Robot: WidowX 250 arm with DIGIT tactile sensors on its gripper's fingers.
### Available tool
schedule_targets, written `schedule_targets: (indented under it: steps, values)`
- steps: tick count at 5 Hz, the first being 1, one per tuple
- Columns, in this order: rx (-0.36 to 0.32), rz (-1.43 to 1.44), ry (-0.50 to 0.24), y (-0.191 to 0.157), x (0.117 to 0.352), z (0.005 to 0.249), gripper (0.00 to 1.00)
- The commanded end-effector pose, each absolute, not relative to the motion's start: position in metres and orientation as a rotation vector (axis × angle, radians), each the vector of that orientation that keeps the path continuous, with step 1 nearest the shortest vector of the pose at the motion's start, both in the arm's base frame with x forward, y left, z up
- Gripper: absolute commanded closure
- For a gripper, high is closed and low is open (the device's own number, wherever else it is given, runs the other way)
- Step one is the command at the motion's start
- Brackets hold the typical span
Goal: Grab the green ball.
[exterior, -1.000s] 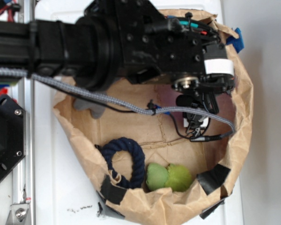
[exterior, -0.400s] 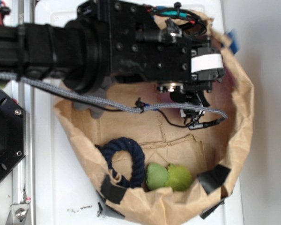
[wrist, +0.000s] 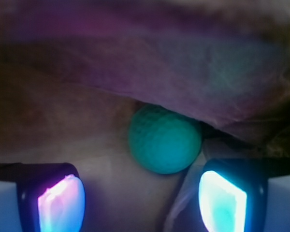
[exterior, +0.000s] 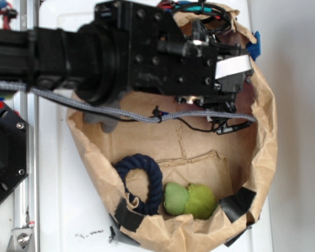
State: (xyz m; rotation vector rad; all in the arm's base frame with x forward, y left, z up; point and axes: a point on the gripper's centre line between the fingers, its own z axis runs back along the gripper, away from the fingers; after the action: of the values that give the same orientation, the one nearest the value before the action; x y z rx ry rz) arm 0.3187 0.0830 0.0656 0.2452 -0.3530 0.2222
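The green ball (wrist: 164, 140) is a teal, dimpled sphere resting against the inner wall of the paper bag, seen in the wrist view just beyond and slightly right of centre of my gripper (wrist: 141, 203). The two glowing fingers (wrist: 60, 203) stand wide apart with nothing between them; the ball is ahead of the fingertips, not touching them. In the exterior view the arm's black head (exterior: 199, 63) hangs over the bag's far right corner and hides the ball.
The brown paper bag (exterior: 262, 142) has crumpled walls and black tape patches. Inside lie a dark blue rope ring (exterior: 142, 181) and a yellow-green two-lobed soft toy (exterior: 190, 199) near the front wall. A grey object (exterior: 102, 122) sits at the bag's left.
The arm head has moved toward the bag's far wall, up in the exterior view, and slightly left. The rope ring and soft toy have stayed in place; the bag shifted slightly.
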Motion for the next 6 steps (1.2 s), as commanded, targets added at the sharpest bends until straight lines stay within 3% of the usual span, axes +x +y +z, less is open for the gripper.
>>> schedule_targets:
  steps: [1, 3, 5, 6]
  values:
    - [0.270, 0.258, -0.420, 0.093, 0.332, 0.084, 0.00]
    - [0.230, 0.191, -0.460, 0.088, 0.347, 0.072, 0.00]
    - [0.256, 0.155, -0.496, 0.078, 0.357, 0.063, 0.00]
    - [0.275, 0.150, -0.506, 0.078, 0.355, 0.062, 0.99]
